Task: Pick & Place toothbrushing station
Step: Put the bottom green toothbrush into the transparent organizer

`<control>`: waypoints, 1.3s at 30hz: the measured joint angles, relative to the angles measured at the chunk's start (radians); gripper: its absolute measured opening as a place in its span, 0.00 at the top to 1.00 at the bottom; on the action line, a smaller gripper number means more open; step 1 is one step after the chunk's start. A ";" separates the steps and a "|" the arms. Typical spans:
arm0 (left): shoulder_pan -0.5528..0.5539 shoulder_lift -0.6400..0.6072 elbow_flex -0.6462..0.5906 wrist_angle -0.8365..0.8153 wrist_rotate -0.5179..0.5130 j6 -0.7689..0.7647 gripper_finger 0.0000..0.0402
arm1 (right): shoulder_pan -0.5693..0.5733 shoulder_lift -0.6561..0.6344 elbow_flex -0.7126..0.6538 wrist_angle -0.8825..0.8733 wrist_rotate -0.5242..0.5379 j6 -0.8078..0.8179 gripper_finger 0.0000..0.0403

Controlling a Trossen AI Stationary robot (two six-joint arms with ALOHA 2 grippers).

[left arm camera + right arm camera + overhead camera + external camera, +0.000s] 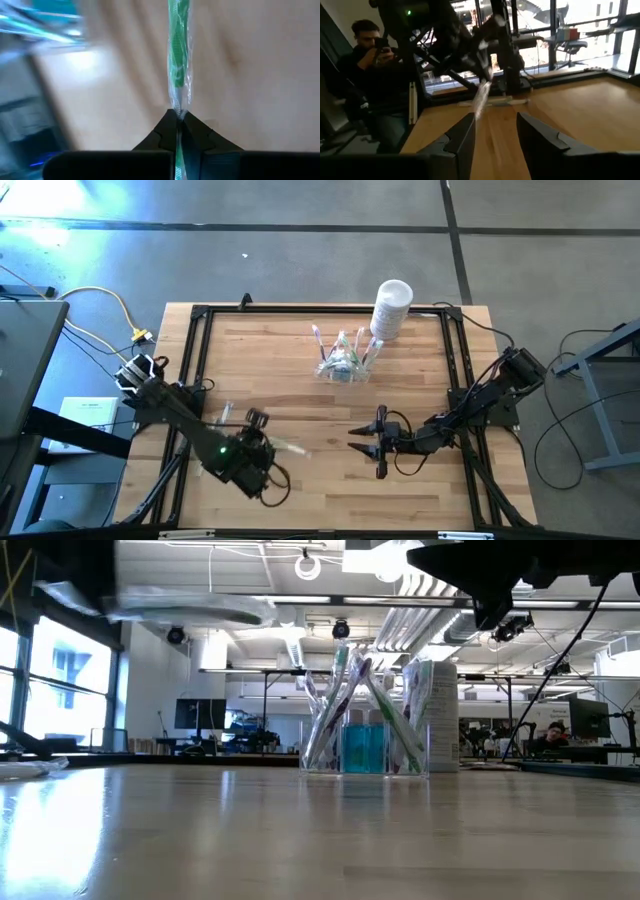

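From above we see the toothbrushing station (342, 363) at table (300, 490) rear-centre, just beside a white container (391, 308); left gripper (272, 448) front-left, right gripper (365, 442) w/ jaws apart. Low view: station upright, brushes inside. Left wrist: jaws clamped on a green wrapped toothbrush (178, 55). Right wrist: a person (367, 75) beyond the table
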 joint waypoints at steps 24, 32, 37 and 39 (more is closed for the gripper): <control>0.542 0.046 0.079 0.147 -0.666 1.222 1.00 | 0.159 0.002 0.000 -0.093 0.159 0.230 0.99; 0.605 0.047 0.079 0.309 -0.693 1.564 1.00 | 0.156 0.002 0.000 -0.100 0.160 0.206 0.99; 0.631 0.073 0.078 0.353 -0.694 1.637 1.00 | 0.137 0.002 0.000 -0.102 0.159 0.166 0.99; 0.638 0.083 0.081 0.373 -0.686 1.653 1.00 | 0.125 0.002 0.000 -0.107 0.158 0.165 0.99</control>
